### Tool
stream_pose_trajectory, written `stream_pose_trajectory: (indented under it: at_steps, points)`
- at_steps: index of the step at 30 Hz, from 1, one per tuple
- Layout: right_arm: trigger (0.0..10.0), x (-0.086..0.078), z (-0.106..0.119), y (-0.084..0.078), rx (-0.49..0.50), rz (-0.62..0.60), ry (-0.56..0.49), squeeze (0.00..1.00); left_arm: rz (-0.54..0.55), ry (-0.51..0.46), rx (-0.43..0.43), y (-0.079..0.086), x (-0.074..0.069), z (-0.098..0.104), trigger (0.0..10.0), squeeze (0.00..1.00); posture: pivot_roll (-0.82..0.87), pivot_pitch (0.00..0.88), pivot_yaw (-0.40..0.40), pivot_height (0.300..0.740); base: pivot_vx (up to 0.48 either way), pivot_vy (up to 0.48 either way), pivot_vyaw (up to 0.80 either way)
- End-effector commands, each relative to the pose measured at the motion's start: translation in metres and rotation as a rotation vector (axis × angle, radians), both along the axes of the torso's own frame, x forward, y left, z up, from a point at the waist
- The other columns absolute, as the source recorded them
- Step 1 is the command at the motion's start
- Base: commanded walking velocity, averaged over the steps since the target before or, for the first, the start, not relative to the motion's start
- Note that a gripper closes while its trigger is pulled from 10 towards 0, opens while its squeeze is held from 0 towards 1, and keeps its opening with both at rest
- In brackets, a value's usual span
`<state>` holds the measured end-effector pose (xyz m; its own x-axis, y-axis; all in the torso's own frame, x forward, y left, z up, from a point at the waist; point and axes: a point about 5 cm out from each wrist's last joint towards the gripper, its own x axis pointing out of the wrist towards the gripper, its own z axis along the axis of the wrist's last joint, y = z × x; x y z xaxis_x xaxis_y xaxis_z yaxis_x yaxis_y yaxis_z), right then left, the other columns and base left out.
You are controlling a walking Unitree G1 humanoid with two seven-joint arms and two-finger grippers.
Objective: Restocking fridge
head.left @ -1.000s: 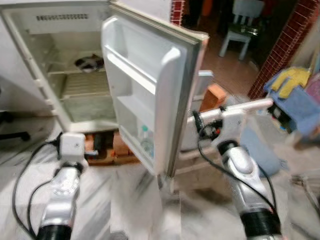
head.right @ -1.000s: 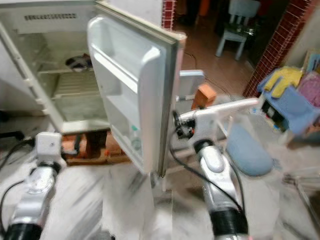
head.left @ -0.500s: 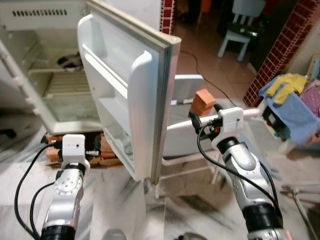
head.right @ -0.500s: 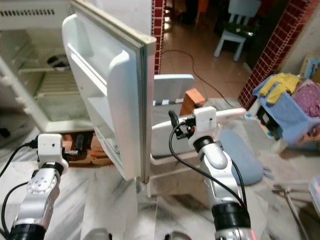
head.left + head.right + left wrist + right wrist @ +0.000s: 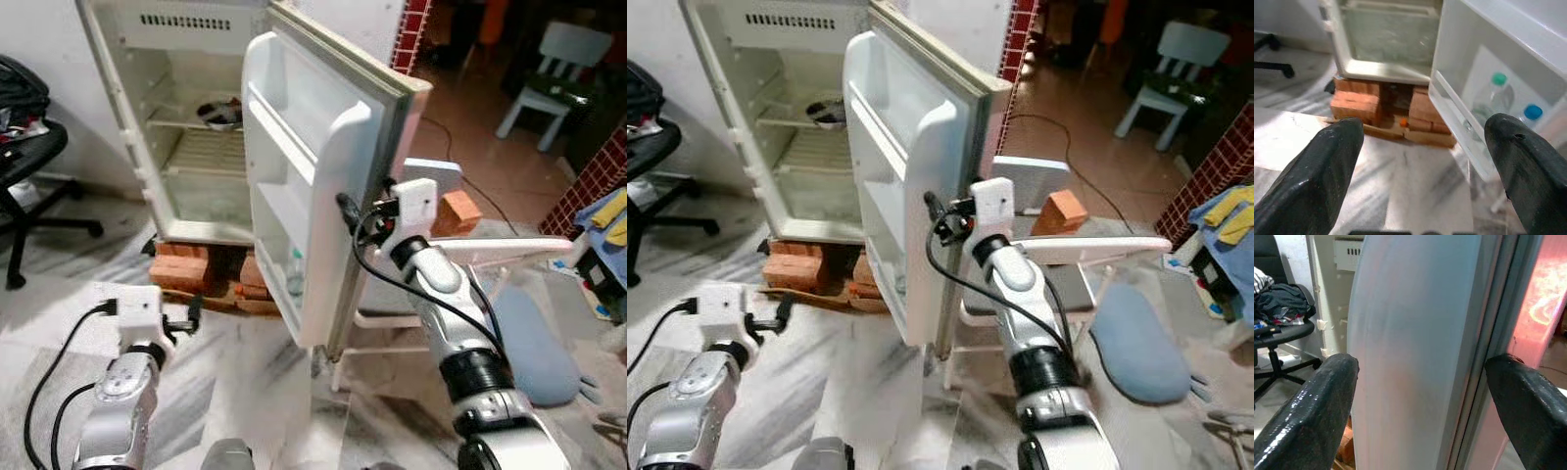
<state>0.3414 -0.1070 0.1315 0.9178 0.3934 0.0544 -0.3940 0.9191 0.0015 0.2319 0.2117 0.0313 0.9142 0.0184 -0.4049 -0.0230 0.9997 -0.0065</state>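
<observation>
Fridge [image 5: 186, 117]: one, upper left of the frame, standing open.
Fridge door [image 5: 313, 176]: one, centre of the frame.
Bottles [image 5: 1496, 95]: two, in the door's lower shelf, one with a green cap, one with a blue cap [image 5: 1533, 111].
Bowl [image 5: 220, 114]: one, dark, on the upper shelf inside.
Bricks under the fridge [image 5: 1359, 100]: several; exact count cannot be told.
Loose brick [image 5: 458, 208]: one, right of centre.
Office chair [image 5: 24, 166]: one, black, left edge.
White chair [image 5: 549, 64]: one, upper right.
Blue cushion [image 5: 1141, 348]: one, lower right.
Grippers: two, left gripper [image 5: 1420, 147] and right gripper [image 5: 1420, 382], each with two black fingers spread apart.
</observation>
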Motion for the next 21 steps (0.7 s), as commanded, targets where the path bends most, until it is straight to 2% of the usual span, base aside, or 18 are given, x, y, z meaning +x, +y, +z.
stream_pose_trajectory:
  at_steps: [1,3,4,9,12,15,17,18,19,21]
  points:
    - [10.0,0.008,0.012,0.001,0.000,-0.007,-0.029,0.00,-0.019,0.004,0.014,0.000,-0.002,0.002,10.0,0.00,0.20,0.000,-0.058,0.740,0.000,0.000,0.00]
    - [10.0,0.012,0.014,0.001,-0.013,-0.031,-0.031,0.00,-0.011,0.006,0.013,0.000,-0.003,0.002,10.0,0.00,0.20,0.000,-0.062,0.740,0.000,0.000,0.00]
    - [10.0,0.016,0.012,-0.001,-0.051,-0.075,-0.017,0.00,-0.007,0.009,0.008,0.001,-0.004,0.002,10.0,0.00,0.20,0.000,-0.062,0.740,0.000,0.000,0.00]
    - [10.0,0.020,0.009,-0.001,-0.063,-0.117,0.002,0.00,-0.014,0.012,0.005,0.000,-0.004,0.003,10.0,0.00,0.19,0.000,-0.061,0.740,0.000,0.000,0.00]
    - [10.0,0.026,0.014,0.006,-0.084,-0.165,-0.008,0.00,-0.023,0.016,0.004,0.000,-0.003,0.003,10.0,0.00,0.19,0.000,-0.061,0.740,0.000,0.000,0.00]
    - [10.0,0.028,0.017,0.013,-0.038,-0.152,-0.001,0.00,-0.029,0.017,0.006,-0.001,-0.003,0.003,10.0,0.00,0.20,0.000,-0.062,0.740,0.000,0.000,0.00]
    - [10.0,0.026,0.021,0.026,0.082,-0.062,0.009,0.00,-0.031,0.019,0.005,-0.002,-0.004,0.004,10.0,0.00,0.20,0.000,-0.064,0.740,0.000,0.000,0.00]
    - [10.0,0.026,0.021,0.026,0.082,-0.062,0.009,0.00,-0.031,0.019,0.005,-0.002,-0.004,0.004,10.0,0.00,0.20,0.000,-0.064,0.740,0.000,0.000,0.00]
    - [10.0,0.024,0.023,0.034,0.119,-0.006,0.009,0.00,-0.033,0.020,0.005,-0.002,-0.004,0.004,10.0,0.00,0.20,0.000,-0.063,0.740,0.000,0.000,0.00]
    - [10.0,0.012,0.028,0.060,0.272,0.219,0.050,0.00,-0.039,0.019,0.007,-0.002,-0.005,0.004,10.0,0.00,0.20,0.000,-0.063,0.740,0.000,0.000,0.00]
